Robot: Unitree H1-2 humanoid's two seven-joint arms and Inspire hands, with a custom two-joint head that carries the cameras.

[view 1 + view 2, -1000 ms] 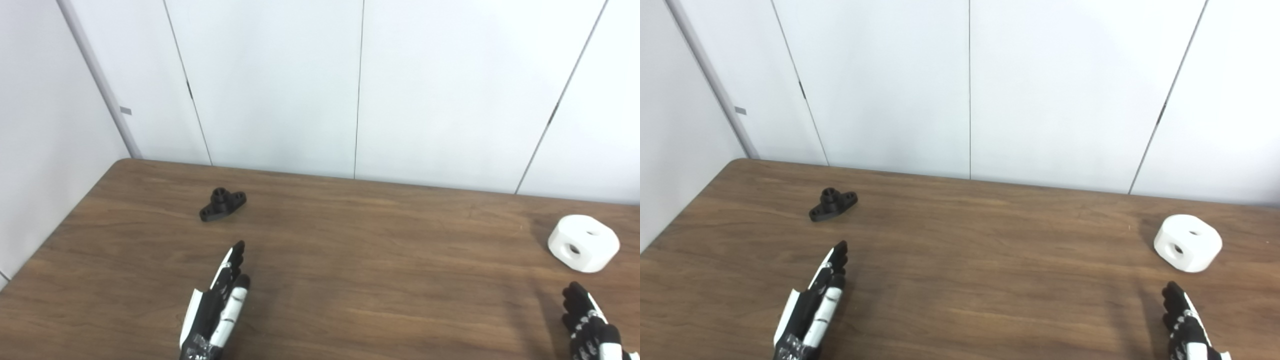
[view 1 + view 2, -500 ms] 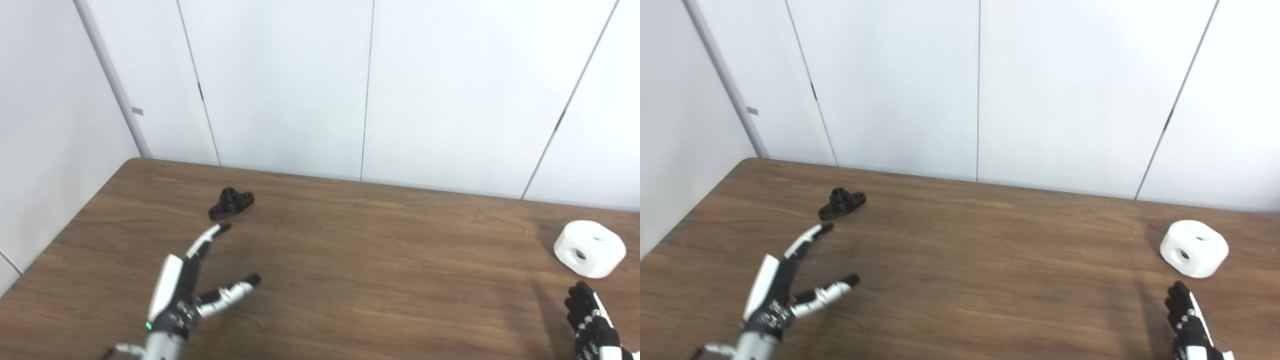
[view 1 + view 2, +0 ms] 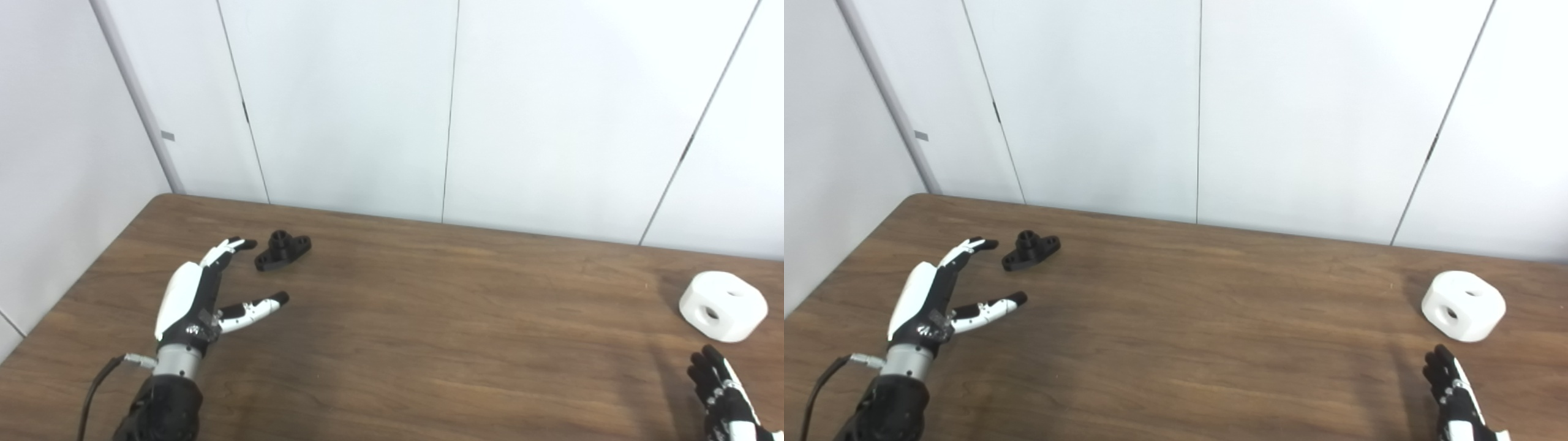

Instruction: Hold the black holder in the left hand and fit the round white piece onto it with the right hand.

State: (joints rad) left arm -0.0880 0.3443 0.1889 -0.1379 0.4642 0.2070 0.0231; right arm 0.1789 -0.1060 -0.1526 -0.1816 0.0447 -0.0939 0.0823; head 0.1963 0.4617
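black holder (image 3: 282, 250) unobstructed, fingers (image 3: 236, 244) beside

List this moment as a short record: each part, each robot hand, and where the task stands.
black holder: lying on the table, far left, untouched
round white piece: on the table, far right, untouched
left robot hand: open, fingers and thumb spread, just short of the black holder
right robot hand: at the bottom edge, near the round white piece, holding nothing; fingers only partly seen
task stage: nothing grasped yet

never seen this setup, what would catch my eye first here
The left hand, open with fingers spread beside the small black holder at the table's far left. Far right, the round white piece sits alone, the right hand just short of it.
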